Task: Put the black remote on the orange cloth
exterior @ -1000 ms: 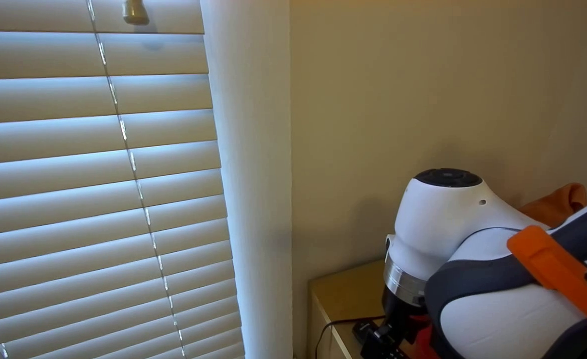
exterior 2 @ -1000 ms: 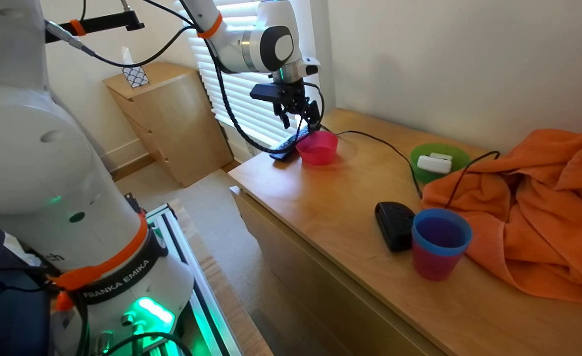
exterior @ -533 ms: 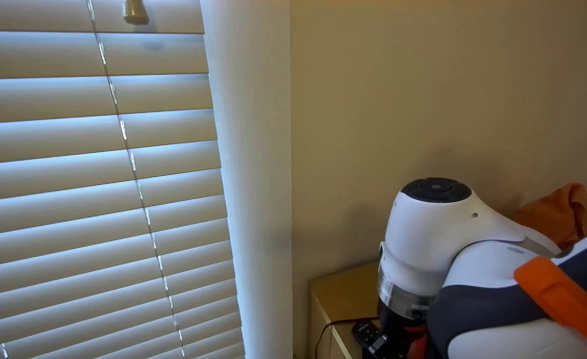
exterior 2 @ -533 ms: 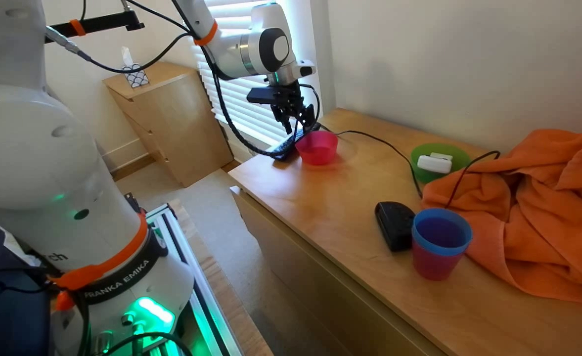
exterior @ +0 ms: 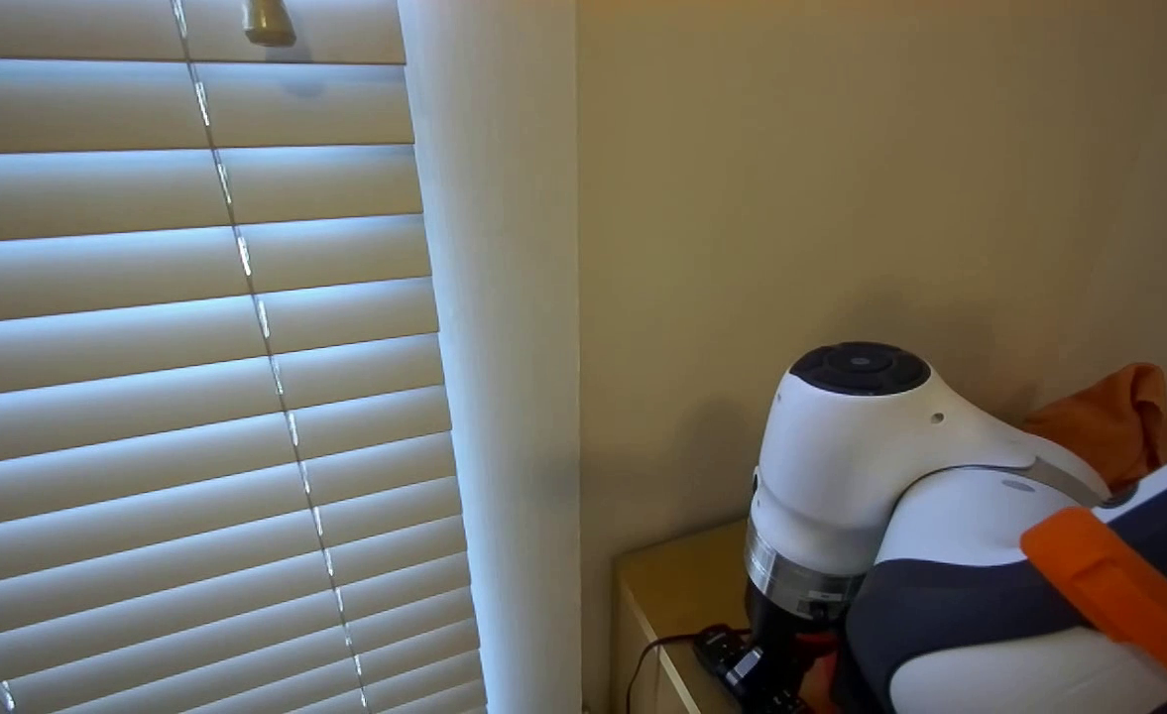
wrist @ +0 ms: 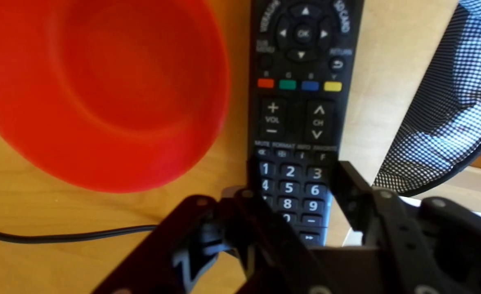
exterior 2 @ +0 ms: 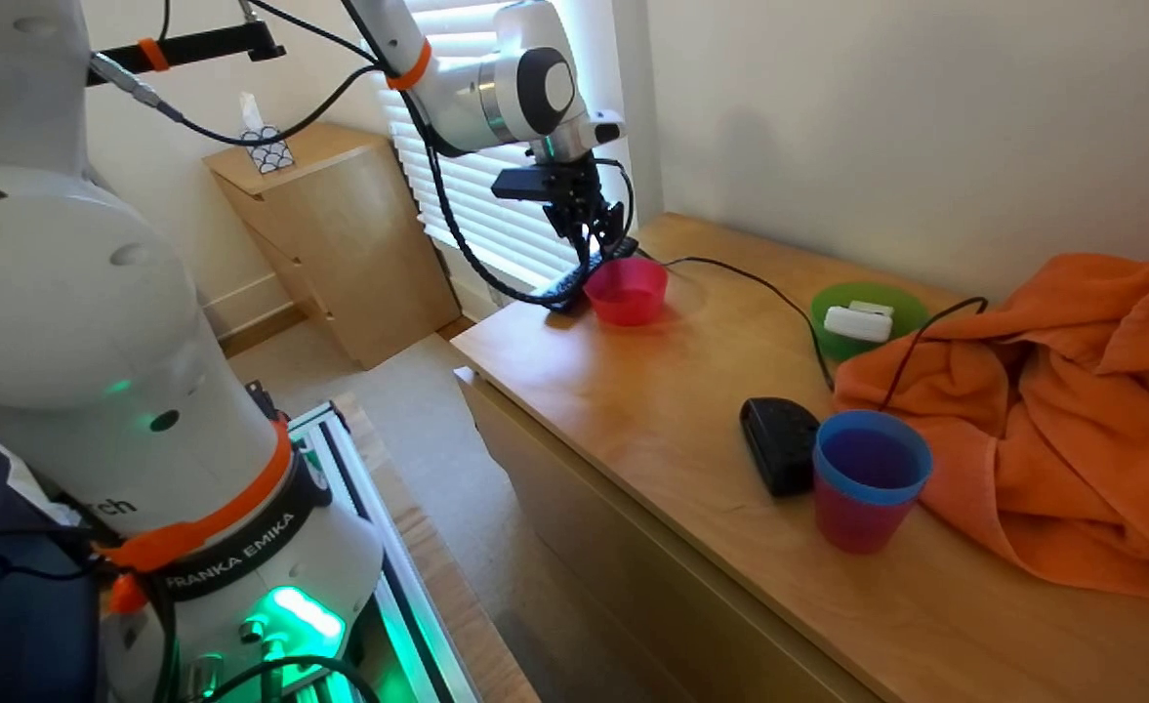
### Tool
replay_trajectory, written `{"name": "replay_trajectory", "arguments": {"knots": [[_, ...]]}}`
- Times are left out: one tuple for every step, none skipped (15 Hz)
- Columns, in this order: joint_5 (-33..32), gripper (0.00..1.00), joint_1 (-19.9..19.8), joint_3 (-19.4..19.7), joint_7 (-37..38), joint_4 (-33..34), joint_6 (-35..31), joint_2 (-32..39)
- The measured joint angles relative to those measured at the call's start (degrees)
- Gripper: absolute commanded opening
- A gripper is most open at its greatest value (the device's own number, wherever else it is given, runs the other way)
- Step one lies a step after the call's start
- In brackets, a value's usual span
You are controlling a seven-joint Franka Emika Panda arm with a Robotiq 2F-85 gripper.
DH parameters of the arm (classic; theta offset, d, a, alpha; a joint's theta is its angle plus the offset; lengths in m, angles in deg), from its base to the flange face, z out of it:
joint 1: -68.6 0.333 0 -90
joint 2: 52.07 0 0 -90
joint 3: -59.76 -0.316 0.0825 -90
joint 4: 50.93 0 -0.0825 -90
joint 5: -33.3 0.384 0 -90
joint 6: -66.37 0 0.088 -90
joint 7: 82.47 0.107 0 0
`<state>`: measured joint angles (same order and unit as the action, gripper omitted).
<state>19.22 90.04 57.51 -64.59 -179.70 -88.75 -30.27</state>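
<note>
Wrist view: we've got the black TV remote [wrist: 295,122] stretched lengthwise, keys up, w/ the Robotiq gripper [wrist: 297,177] pinching its long edges at the no. keys, one fingertip per side; we can't tell whether the remote's underside touches what's below. Just beside it on one side we see a red plastic bowl [wrist: 121,163], w/ a black cord [wrist: 64,238] running nr that over the wooden dresser [wrist: 27,198]; on the opp. side, past the dresser's edge, there's a black mesh basket [wrist: 428,118]. Orange cloth [exterior 2: 1101,391] shows in both exterior views, bunched up further along the dresser, well apart from the remote. In an exterior view we also note a green bowl [exterior 2: 909,322] w/ a white plastic item [exterior 2: 857,324] in it, just beside the cloth, plus a blue-rimmed cup [exterior 2: 867,503] standing upright btwn the cloth & a black case [exterior 2: 779,444]. Further back, a patterned tissue box [exterior 2: 268,153] sits on a wooden cabinet [exterior 2: 359,234]. Both exterior views give us the window blinds [exterior: 147,377] too, bright at the slats, & the Panda arm [exterior: 831,456] bent down over the remote's end of the dresser.
</note>
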Motion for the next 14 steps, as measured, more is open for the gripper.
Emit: {"name": "replay_trajectory", "arguments": {"knots": [[0.00, 0.23, -0.05, -0.03, -0.03, 0.00, 0.00, -0.03], [0.04, 0.23, -0.20, -0.12, -0.21, -0.01, 0.00, -0.07], [0.05, 0.23, -0.39, -0.22, -0.57, -0.01, 0.00, -0.07], [0.05, 0.73, -0.48, -0.25, -1.14, -0.01, 0.12, -0.08], [0.05, 0.74, -0.49, -0.27, -1.48, 0.00, 0.31, -0.08], [0.05, 0.79, -0.49, -0.30, -1.76, 0.00, 0.45, -0.08], [0.05, 0.88, -0.49, -0.36, -2.01, -0.02, 0.69, -0.04], [0.05, 0.94, -0.49, -0.38, -2.17, -0.03, 0.91, -0.02], [0.05, 1.00, -0.49, -0.39, -2.21, -0.03, 0.95, -0.02], [0.05, 1.00, -0.52, -0.39, -2.24, -0.03, 0.95, -0.02], [0.07, 1.00, -0.61, -0.43, -2.35, -0.03, 0.95, -0.02], [0.21, 1.00, -0.77, -0.56, -2.68, -0.03, 0.95, 0.01], [0.37, 1.00, -1.07, -0.89, -3.36, -0.03, 0.95, 0.12], [0.41, 1.00, -1.34, -1.22, -3.83, 0.01, 0.95, 0.34]]}}
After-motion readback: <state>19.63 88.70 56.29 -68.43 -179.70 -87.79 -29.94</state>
